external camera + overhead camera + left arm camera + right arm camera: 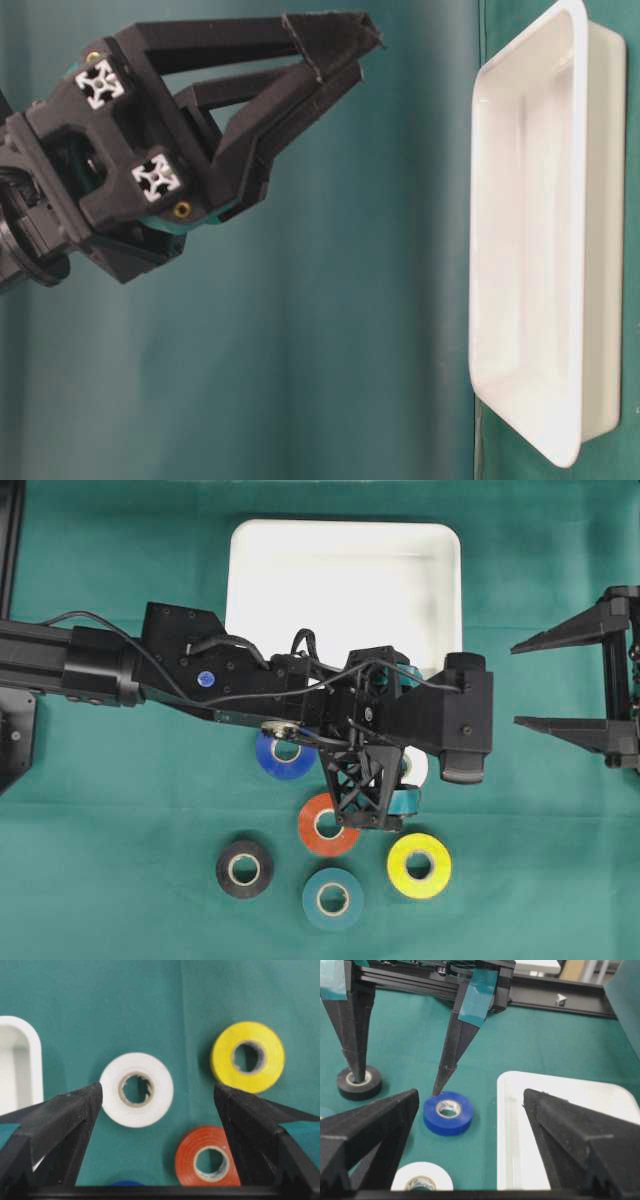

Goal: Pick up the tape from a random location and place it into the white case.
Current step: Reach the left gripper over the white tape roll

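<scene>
The left gripper (pixel 157 1097), fingers spread wide and holding nothing, hangs over the green table (pixel 120 810) with its fingers pointing down. Seen from its wrist camera, the white tape (pixel 136 1089) lies flat between the two fingertips, touching neither. The yellow tape (pixel 248 1057) and the orange tape (pixel 208 1156) lie nearby. Overhead, the blue tape (pixel 284 753), black tape (pixel 245 868) and teal tape (pixel 332 898) also rest flat on the table, each apart from the others. The white case (pixel 345 590) sits just beyond the rolls, with no tape in it. The right gripper (pixel 520 685) waits at the right edge, fingers likewise spread, gripping nothing.
</scene>
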You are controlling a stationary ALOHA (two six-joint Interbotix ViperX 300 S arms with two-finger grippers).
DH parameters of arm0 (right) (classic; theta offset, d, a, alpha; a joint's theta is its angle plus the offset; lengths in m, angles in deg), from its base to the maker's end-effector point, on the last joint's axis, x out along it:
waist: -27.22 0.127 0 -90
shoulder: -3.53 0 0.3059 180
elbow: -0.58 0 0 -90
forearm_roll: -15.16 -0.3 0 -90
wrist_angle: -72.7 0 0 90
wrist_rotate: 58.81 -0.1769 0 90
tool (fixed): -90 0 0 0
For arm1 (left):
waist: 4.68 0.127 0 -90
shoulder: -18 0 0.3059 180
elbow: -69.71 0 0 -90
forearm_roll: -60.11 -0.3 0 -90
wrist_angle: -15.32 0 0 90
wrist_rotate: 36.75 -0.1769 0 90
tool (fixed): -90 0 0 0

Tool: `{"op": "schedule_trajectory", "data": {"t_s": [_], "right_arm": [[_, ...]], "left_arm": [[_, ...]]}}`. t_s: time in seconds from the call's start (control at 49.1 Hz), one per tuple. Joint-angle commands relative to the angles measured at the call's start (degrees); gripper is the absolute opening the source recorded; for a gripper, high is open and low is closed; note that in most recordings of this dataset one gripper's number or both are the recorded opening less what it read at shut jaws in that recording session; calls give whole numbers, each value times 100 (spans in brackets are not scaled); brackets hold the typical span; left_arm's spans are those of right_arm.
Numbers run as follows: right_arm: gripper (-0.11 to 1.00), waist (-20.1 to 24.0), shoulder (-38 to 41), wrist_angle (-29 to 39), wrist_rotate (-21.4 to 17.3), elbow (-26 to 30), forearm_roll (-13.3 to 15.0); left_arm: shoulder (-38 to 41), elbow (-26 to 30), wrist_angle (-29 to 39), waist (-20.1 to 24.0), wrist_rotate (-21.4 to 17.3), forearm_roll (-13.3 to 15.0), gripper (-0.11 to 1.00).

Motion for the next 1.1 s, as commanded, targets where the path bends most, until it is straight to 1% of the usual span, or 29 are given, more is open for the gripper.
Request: {"op": "schedule_trajectory", "data": {"t_s": [0.0, 0.203, 0.549, 0.814, 1.078], "right_arm": [[91, -9, 35, -18, -9, 149, 9], [91, -9, 35, -26, -9, 149, 9], [91, -9, 35, -18, -9, 149, 9], [91, -9, 35, 35, -9, 149, 9], [91, -9, 35, 35, -9, 149, 9]], "left_arm": [[-123, 123, -18, -18, 18, -18, 99], [-105, 114, -44, -35, 18, -18, 99], [70, -44, -308, -79, 44, -18, 99], [141, -404, -879, -79, 62, -9, 99], [316, -800, -1485, -105, 193, -9, 99]]}}
